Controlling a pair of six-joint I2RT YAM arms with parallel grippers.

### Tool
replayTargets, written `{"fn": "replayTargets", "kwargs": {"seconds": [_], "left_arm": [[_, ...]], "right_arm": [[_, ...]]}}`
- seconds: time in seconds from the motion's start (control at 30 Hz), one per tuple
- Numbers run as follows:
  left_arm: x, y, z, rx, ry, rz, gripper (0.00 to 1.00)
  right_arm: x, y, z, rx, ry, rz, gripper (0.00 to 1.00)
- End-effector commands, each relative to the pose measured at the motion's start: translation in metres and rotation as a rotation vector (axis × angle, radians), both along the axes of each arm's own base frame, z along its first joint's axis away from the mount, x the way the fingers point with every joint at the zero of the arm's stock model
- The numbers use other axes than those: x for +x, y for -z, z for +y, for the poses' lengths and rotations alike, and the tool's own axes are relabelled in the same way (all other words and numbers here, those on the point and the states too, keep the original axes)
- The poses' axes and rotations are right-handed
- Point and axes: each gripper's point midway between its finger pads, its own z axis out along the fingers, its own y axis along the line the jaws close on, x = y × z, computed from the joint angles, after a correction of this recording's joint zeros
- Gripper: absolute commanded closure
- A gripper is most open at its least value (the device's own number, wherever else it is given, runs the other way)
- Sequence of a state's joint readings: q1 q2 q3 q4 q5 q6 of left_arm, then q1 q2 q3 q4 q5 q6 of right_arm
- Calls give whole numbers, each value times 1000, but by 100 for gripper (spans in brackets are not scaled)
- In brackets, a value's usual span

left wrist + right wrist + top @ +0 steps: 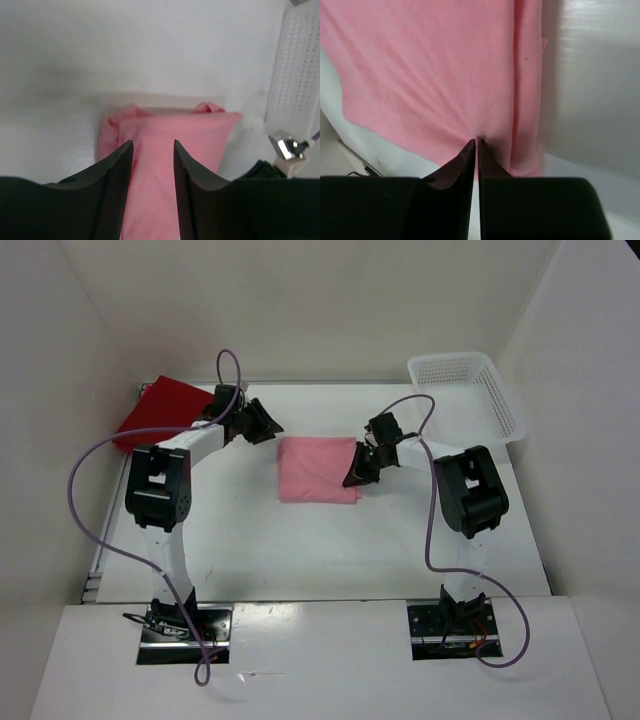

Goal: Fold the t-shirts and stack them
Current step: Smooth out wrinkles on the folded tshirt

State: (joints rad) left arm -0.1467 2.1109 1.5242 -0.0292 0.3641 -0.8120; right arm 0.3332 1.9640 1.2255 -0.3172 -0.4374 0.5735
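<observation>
On the white desk (300,550) lay two t-shirts and one white plastic mesh basket (505,405). The folded light pink cloth t-shirt (318,469) was in the middle, the dark red cloth t-shirt (160,410) at the far left corner. The left tool (260,421) hovered released beside the pink one. The right tool (358,472), bent low, pinched its right edge.

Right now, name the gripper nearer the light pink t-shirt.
Right. The right gripper pinches the light pink t-shirt at its right edge; the left gripper hangs open off its far-left corner.
</observation>
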Motion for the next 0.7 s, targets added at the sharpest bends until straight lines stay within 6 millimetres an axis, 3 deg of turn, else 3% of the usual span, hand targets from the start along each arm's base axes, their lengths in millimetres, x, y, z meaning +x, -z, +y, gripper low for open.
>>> {"fn": "replayTargets", "kwargs": {"seconds": [0.0,0.07,0.1,0.17,0.2,0.27,0.4,0.47,0.57,0.67], "left_arm": [[-30,-68,-22,-22,79,-150,55],[-58,-70,-53,-31,153,-142,55],[-75,-53,-61,-34,184,-103,55],[-95,-47,-76,-76,217,-78,55],[-112,-22,-75,-71,218,-14,55],[-125,-7,-68,-65,191,23,55],[-153,34,-57,-18,194,120,55],[-168,51,-50,8,192,177,53],[-173,45,-42,21,179,166,40],[-175,22,-34,18,166,130,30]], "right_arm": [[22,-45,2,11,-6,-117,88],[34,-56,8,32,-12,-145,85],[36,-48,8,25,-12,-124,85],[52,-56,9,25,-17,-154,87],[60,-55,11,25,-17,-154,87],[71,-52,9,17,-3,-158,88],[100,-23,0,-25,40,-145,91],[107,-21,2,-26,40,-143,91],[118,-23,-4,-41,62,-163,91],[124,-33,0,-25,59,-187,88]]}}
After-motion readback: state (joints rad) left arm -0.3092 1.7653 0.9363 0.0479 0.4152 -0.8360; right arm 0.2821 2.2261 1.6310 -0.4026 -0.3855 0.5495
